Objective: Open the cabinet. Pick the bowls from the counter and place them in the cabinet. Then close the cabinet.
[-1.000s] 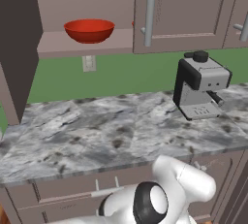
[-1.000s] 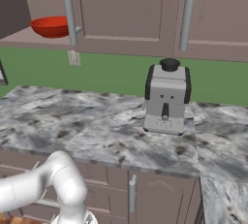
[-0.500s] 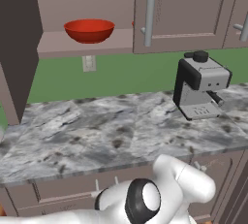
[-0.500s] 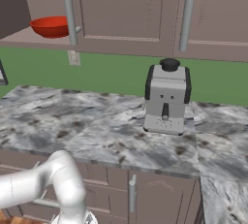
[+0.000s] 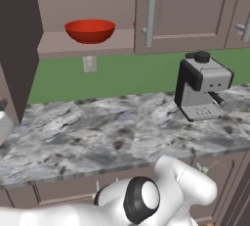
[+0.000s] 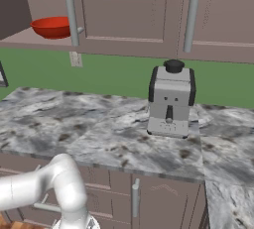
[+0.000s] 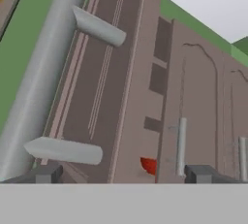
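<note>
Stage: one red bowl (image 5: 90, 30) already sits on the bottom shelf of the cabinet (image 5: 195, 10), so the job looks well along; what remains, I judge, is shutting the left door (image 5: 17, 49).
Second bowl: a red sliver (image 5: 134, 24) peeks past the edge of the closed right door, probably the other bowl further along the same shelf; too little shows to be sure.
Left door: swung out edge-on toward the room, a dark slab at the left.
Tool (image 7: 121, 177): fingers spread wide, nothing between them; it is raised beside the open left door, above the worktop.
Tool's outlook: a long grey bar handle (image 7: 36, 87) looms close on a brown panel; a red speck (image 7: 149, 166) shows far off.
Arm: folded low in front of the drawer fronts, likely tucked so it can reach the open door.
Worktop (image 5: 97, 137): grey-white marbled stone with dark veins, no bowl on it.
Coffee machine (image 6: 170, 100): upright on the right of the worktop, well apart from the shelf.
Room: green wall behind, with a pale outlet plate (image 5: 89, 63) under the shelf.
</note>
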You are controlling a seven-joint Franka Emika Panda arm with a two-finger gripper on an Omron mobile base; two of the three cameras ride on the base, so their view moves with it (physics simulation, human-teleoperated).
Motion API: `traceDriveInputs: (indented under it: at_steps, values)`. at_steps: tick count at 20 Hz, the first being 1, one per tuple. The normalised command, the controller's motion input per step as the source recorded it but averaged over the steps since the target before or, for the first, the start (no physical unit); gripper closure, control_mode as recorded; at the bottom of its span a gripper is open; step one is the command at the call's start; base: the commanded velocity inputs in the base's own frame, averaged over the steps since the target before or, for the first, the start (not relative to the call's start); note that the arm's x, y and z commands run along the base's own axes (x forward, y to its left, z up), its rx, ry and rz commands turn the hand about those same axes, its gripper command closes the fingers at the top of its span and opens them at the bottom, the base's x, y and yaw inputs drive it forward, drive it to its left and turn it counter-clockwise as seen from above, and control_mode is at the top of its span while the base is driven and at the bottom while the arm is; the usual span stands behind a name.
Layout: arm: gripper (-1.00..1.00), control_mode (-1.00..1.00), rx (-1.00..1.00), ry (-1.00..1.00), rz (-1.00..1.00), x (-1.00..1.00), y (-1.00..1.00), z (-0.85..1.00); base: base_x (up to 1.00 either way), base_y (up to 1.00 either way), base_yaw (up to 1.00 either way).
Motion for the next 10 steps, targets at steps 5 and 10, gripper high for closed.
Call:
traceDriveInputs:
  at_steps: [5,10]
  values:
    - [-1.0,-1.0,0.06,0.0,0.0,0.37,-0.21,-0.04,0.0,0.0,0.0]
    - [-1.0,-1.0,0.07,0.0,0.0,0.39,-0.35,-0.11,0.0,0.0,0.0]
